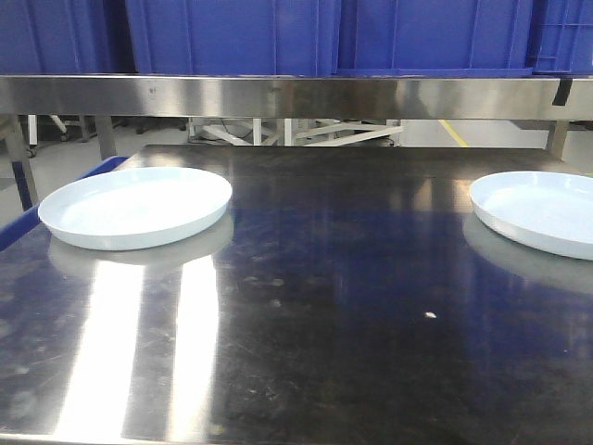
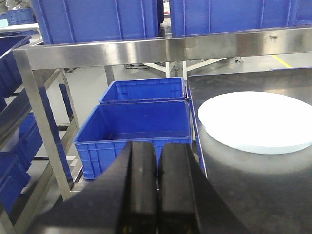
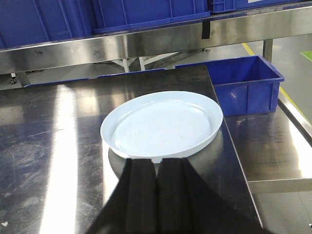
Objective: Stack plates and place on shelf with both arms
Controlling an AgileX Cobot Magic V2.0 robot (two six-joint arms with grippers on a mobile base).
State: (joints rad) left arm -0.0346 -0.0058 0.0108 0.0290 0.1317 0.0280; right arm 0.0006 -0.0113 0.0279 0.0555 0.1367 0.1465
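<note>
Left plate (image 1: pixel 134 206): lies flat near the left edge of the dark steel tabletop (image 1: pixel 352 306); in the left wrist view it (image 2: pixel 256 122) sits ahead and to the right of the left gripper (image 2: pixel 158 148), apart from it. Right plate (image 1: pixel 537 211): lies flat near the table's right edge, well apart from the first; in the right wrist view it (image 3: pixel 163 124) sits straight ahead of the right gripper (image 3: pixel 156 163), whose tips overlap its near rim, contact not discernible. Both grippers: black fingers pressed together, nothing between them. Plates: round, shallow, glossy pale blue-white, low upturned rim, each mirrored in the tabletop. The front view alone shows both plates together, under a steel shelf (image 1: pixel 296 95) bearing blue crates (image 1: pixel 232 37); no gripper appears there. The left wrist view alone shows two open blue bins (image 2: pixel 136 126) beside the table; the right wrist view alone shows a single blue bin (image 3: pixel 248 87) past the right edge.
</note>
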